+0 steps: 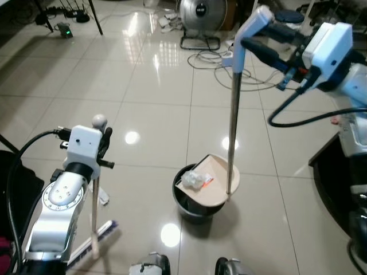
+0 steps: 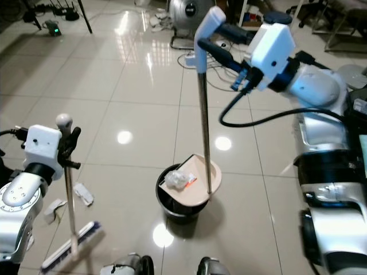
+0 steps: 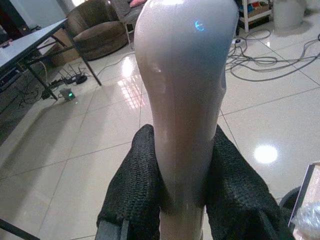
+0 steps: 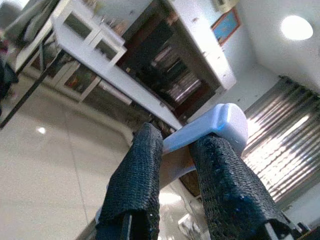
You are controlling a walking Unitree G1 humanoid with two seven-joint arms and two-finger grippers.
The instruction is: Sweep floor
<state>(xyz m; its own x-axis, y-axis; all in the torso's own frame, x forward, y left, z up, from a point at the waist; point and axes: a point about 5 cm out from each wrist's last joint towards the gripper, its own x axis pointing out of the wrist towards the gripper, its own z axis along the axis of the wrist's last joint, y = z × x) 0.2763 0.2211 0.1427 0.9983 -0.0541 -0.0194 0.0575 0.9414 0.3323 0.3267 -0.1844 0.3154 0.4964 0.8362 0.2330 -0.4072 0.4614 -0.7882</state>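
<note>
My left gripper (image 1: 104,150) is shut on the thin pole of a broom (image 1: 94,212), just under its rounded knob; the blue-white brush head (image 2: 71,247) rests on the tiles by my left foot. The pale handle (image 3: 182,100) sits between the black fingers (image 3: 132,195). My right gripper (image 1: 261,41) is shut on the white grip of a long-handled dustpan (image 1: 232,114). Its beige pan (image 1: 209,182) is tilted over a black bin (image 1: 192,203), with crumpled plastic litter (image 1: 196,180) lying on the pan. Scraps of paper (image 2: 83,193) lie on the floor left of the bin.
A round fan (image 1: 200,14) and a tangle of cables (image 1: 229,66) lie at the back. A small device with a green light (image 1: 66,30) sits at the back left near table legs. Dark furniture (image 1: 338,177) borders the right. Glossy beige tiles spread around the bin.
</note>
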